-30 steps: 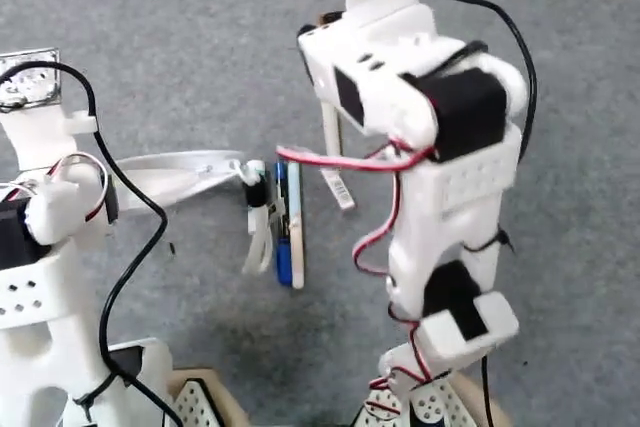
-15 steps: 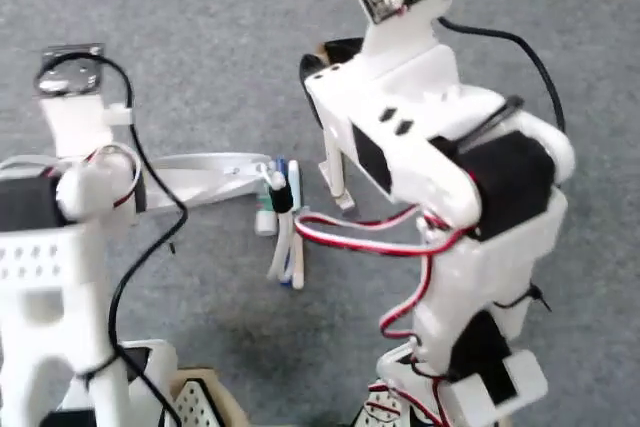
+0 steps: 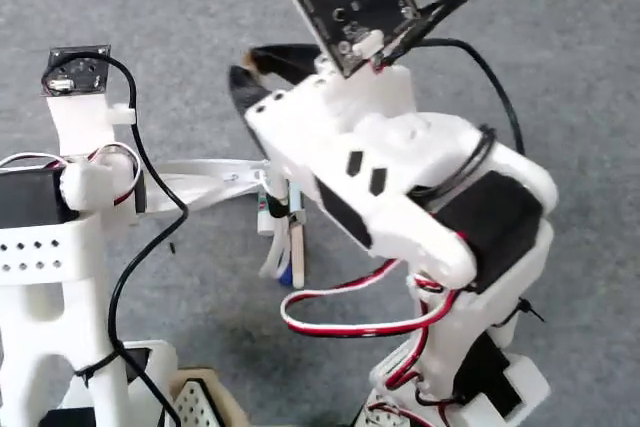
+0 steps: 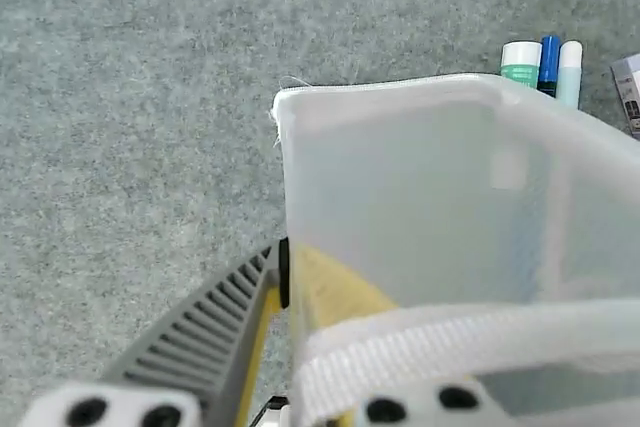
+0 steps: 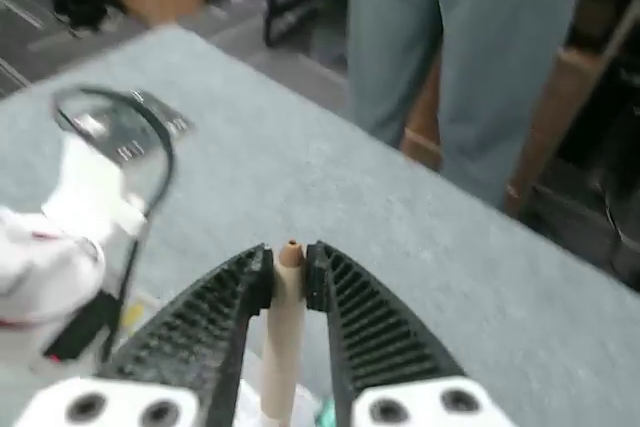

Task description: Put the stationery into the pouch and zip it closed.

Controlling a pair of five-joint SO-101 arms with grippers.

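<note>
Pouch [image 4: 420,197], translucent white, is clamped at one edge in our left hand [image 4: 295,282] and reaches over the grey counter [image 4: 130,97] toward three pens [image 4: 545,62] lying just past its far end. Our right hand [image 5: 288,267] is closed on a tan pencil [image 5: 284,337], raised above the counter. We judge the step is carrying that pencil to the pouch. To do it well, we align the pencil with the pouch's length, feed it end-first, and let go only once most of it is inside. We cannot tell how wide the mouth gapes.
</note>
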